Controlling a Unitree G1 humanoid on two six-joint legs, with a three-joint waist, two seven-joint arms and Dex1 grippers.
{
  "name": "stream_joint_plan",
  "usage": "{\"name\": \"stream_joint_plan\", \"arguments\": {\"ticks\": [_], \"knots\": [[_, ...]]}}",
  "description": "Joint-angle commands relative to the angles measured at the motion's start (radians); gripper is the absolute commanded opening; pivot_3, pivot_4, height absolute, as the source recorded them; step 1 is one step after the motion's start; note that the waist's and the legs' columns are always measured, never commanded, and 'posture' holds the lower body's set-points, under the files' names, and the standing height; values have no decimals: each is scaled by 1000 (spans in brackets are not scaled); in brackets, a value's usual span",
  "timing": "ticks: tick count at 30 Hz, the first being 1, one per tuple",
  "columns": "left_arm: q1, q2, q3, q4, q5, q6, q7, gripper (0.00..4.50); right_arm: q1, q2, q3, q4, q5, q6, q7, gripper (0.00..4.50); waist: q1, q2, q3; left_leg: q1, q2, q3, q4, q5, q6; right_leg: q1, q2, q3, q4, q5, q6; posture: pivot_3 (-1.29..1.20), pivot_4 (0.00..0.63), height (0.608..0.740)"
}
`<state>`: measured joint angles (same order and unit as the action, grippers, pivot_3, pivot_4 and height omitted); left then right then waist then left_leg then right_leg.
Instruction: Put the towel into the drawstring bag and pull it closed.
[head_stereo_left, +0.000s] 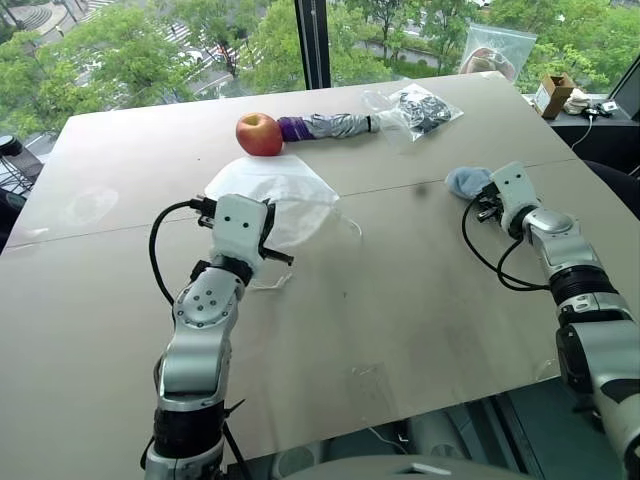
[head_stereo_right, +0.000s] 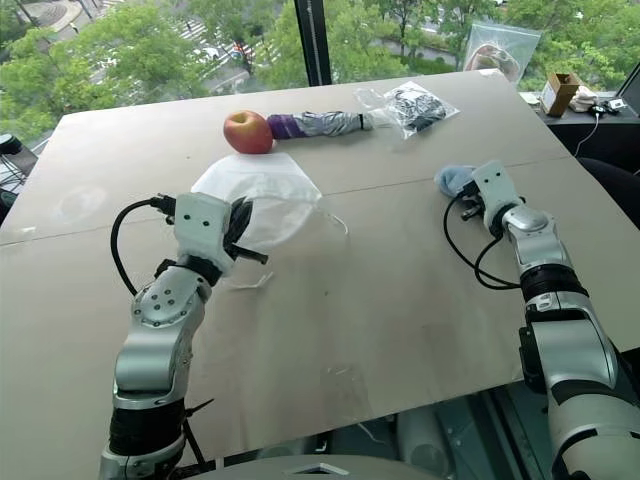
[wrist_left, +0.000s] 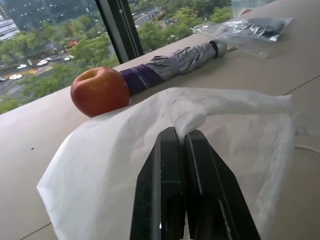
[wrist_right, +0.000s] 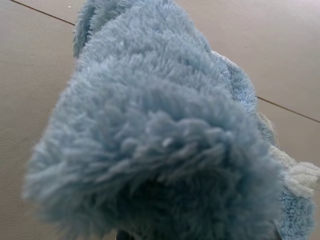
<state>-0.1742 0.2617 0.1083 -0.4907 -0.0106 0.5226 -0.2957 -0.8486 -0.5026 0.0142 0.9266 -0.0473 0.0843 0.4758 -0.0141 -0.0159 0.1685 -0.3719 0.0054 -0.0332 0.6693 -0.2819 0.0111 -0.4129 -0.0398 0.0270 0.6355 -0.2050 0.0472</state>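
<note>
Left eye view: drawstring bag (head_stereo_left: 272, 195) lies mid-table by the apple (head_stereo_left: 259, 134); towel (head_stereo_left: 466, 181) sits at the right gripper (head_stereo_left: 482, 198).
Left wrist view: left gripper (wrist_left: 181, 139) fingers pressed together, pinching bag fabric.
Right wrist view: towel fluff up close; finger state can't be told.

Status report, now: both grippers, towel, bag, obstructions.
Left gripper shut on drawstring bag, edge lifted. Right gripper at towel, grip unconfirmed. Apple touching bag's far edge; umbrella behind.
</note>
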Motion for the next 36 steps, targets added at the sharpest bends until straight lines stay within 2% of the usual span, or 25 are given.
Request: {"name": "stream_joint_plan", "arguments": {"ticks": [1,3,6,10,12,18,22,27,33,36], "knots": [[-30,10,44,-35,-103,62,-41,0,1,3,-19,-59,33,18,52,55,-1,0,0,0,0,0,0,0,0,0,0,0,0,0,0,0,150,740],[-31,26,46,-49,-152,103,-74,0,18,20,-25,-184,110,84,168,55,-4,0,0,0,0,0,0,0,0,0,1,0,0,0,0,0,150,740],[-45,16,97,-85,-284,209,-97,0,104,5,13,-598,295,227,435,55,-10,1,1,-1,2,-1,0,0,0,-1,2,0,0,0,0,0,150,740],[-75,6,136,-108,-383,291,-75,0,209,-52,67,-966,437,410,573,55,-8,1,1,-8,2,-6,0,0,0,-6,2,-5,1,0,0,0,150,740],[-90,2,148,-110,-416,320,-59,0,252,-83,102,-1101,489,510,597,55,-1,1,1,-8,2,-8,0,0,0,-6,2,-7,1,0,0,0,150,740],[-107,2,140,-134,-489,374,-32,0,321,-50,209,-1284,488,647,503,55,2,0,1,-8,1,-8,2,0,0,-5,1,-6,0,0,0,0,150,740],[-118,10,135,-137,-515,392,-11,0,341,30,209,-1350,602,925,385,55,2,0,1,-7,0,-9,3,0,-1,-5,1,-5,1,0,0,0,150,740],[-112,8,116,-164,-579,418,-8,0,302,380,-52,-1198,716,1263,89,55,1,-1,1,-7,1,-9,3,1,-2,-6,3,-6,4,0,-1,0,150,740],[-102,7,99,-186,-650,453,1,0,255,655,-273,-1085,744,1414,-112,55,0,-1,0,-8,0,-8,3,2,-3,-6,1,-6,4,0,-1,0,150,740],[-96,2,100,-191,-691,471,11,0,210,794,-447,-1008,791,1447,-206,55,6,-1,0,-8,0,-9,2,2,-3,-6,1,-7,4,0,-1,0,150,740]]}}
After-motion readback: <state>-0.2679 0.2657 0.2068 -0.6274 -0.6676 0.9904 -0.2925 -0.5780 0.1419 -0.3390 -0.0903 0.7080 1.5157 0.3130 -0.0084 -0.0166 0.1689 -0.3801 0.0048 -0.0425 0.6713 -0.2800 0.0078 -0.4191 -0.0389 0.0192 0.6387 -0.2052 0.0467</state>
